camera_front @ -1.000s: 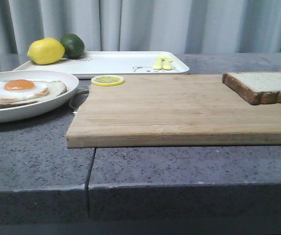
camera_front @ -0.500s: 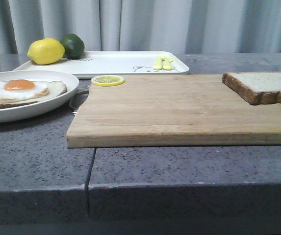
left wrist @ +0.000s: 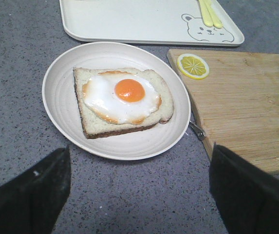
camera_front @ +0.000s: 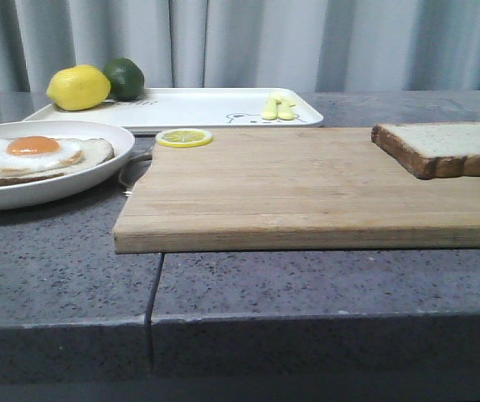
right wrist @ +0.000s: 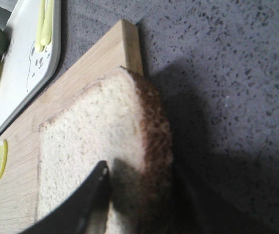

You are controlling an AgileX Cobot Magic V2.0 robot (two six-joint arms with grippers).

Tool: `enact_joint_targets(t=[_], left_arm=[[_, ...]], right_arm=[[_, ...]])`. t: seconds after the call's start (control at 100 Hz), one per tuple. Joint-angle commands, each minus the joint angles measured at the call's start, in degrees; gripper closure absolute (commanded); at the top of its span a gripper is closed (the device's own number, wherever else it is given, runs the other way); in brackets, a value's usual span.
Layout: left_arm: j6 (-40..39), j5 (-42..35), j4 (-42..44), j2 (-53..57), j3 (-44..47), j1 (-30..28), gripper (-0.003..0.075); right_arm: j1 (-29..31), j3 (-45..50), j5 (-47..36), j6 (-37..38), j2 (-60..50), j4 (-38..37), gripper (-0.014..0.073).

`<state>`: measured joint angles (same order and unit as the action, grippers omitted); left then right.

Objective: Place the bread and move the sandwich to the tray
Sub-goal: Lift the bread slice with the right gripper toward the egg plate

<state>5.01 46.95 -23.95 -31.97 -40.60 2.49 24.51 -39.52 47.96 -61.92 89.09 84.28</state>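
The bread (camera_front: 449,142) sits at the right end of the wooden cutting board (camera_front: 290,184). In the right wrist view my right gripper (right wrist: 144,195) is closing on the bread (right wrist: 81,136). One black finger (right wrist: 93,195) lies on the bread's top face and the other is lost in shadow by the crust. The sandwich (camera_front: 30,155), one slice with a fried egg, lies on the round white plate (camera_front: 97,172) at the left. My left gripper (left wrist: 139,195) is open and empty over the counter, just short of the plate (left wrist: 61,97) and sandwich (left wrist: 122,100). The tray (camera_front: 206,107) stands behind. Neither gripper shows in the front view.
A lemon (camera_front: 78,87) and a lime (camera_front: 124,77) sit on the tray's left end, and yellow utensils (camera_front: 278,107) on its right end. A lemon slice (camera_front: 184,137) lies on the board's far left corner. A metal handle (left wrist: 196,130) sticks out between plate and board.
The bread has shifted a little to the left on the board. Nothing else has moved.
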Motion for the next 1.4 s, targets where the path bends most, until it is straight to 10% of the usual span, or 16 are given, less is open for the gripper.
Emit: enact_joint_targets(t=[0.0,0.16,0.73,1.39], left_arm=[[-0.07,-3.32,-1.79,-0.53,-2.01,-0.2,0.0174],[-0.07,-3.32,-1.79,-0.53,-2.01,-0.2,0.0174],[-0.07,-3.32,-1.79,-0.53,-2.01,-0.2,0.0174],[-0.07,-3.32,-1.79,-0.53,-2.01,-0.2,0.0174]], right_arm=[[0.36,-0.73,0.73,0.17,-0.42,0.29,0.0453],[0.36,-0.73,0.46,0.17,-0.42,0.29,0.0716],[-2.27,-4.9,7.99,8.31,-18.39,4.39,0.0702],[-40.49,-9.8,-18.03,7.29,-20.23,23.55,0.0702]])
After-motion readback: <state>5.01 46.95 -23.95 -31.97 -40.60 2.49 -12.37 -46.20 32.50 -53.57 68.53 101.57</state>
